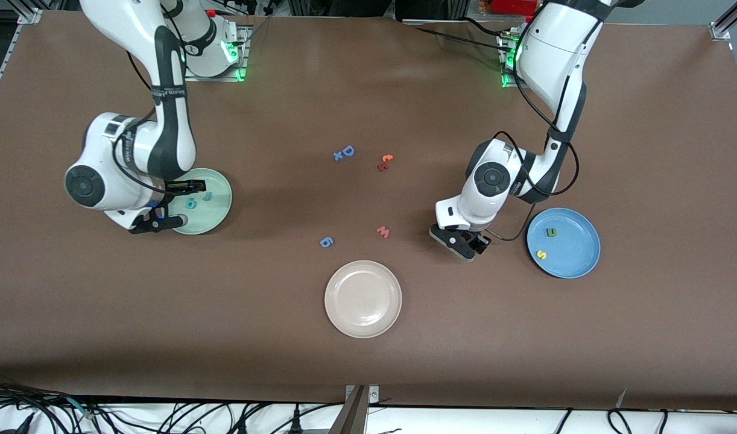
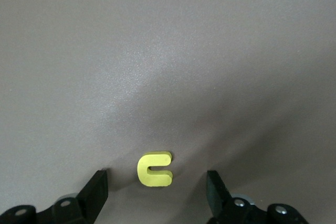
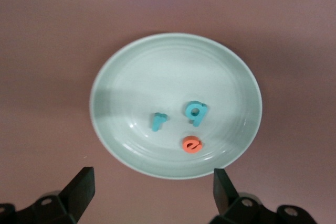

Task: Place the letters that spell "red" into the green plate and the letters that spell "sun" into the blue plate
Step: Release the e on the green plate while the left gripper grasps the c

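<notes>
The green plate (image 1: 216,210) lies at the right arm's end of the table. In the right wrist view this plate (image 3: 131,77) holds a teal "r" (image 3: 158,121), a teal "d" (image 3: 195,112) and an orange "e" (image 3: 192,144). My right gripper (image 3: 153,179) hangs open and empty over the table just off its rim. The blue plate (image 1: 576,256) holds a dark green "n" (image 1: 551,232) and a yellow "s" (image 1: 542,254). Beside it, my left gripper (image 1: 468,244) is low and open. A yellow "u" (image 2: 155,170) lies flat on the table between its fingers, touching neither.
A beige-white plate (image 1: 363,298) sits nearest the front camera at mid-table. A blue "g" (image 1: 326,242) and a pinkish-red "w" (image 1: 383,231) lie just farther from the camera. A blue "D" (image 1: 347,150) and small orange-red letters (image 1: 384,161) lie farther still.
</notes>
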Available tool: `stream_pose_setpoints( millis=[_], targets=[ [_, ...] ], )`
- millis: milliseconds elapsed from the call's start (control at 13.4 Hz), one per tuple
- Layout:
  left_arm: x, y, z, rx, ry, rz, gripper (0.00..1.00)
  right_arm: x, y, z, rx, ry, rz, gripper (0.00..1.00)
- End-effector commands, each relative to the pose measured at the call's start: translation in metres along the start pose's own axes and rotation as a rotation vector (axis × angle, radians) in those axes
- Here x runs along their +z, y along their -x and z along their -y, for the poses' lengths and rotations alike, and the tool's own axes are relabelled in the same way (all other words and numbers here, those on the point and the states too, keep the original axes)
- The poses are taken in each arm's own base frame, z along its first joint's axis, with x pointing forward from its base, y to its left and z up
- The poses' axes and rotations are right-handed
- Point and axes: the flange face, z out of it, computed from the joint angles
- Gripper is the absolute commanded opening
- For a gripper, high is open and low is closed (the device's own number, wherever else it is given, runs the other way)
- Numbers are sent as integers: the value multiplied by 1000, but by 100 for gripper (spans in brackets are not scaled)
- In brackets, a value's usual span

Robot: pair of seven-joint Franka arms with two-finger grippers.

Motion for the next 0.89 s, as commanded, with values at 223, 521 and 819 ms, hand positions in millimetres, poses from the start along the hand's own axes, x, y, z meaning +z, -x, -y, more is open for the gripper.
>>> stream_pose_setpoints(
  millis=[223,521,819],
  targets=[
    [0,-4,1,15,-10,0,65,-111,4,22,-75,37,21,100],
    [-1,-4,1,15,-10,-1,41,-161,19,57,-41,77,20,100],
    [-4,-5,2,17,-11,-6,20,-193,41,65,-25,74,-10,100]
  ],
)
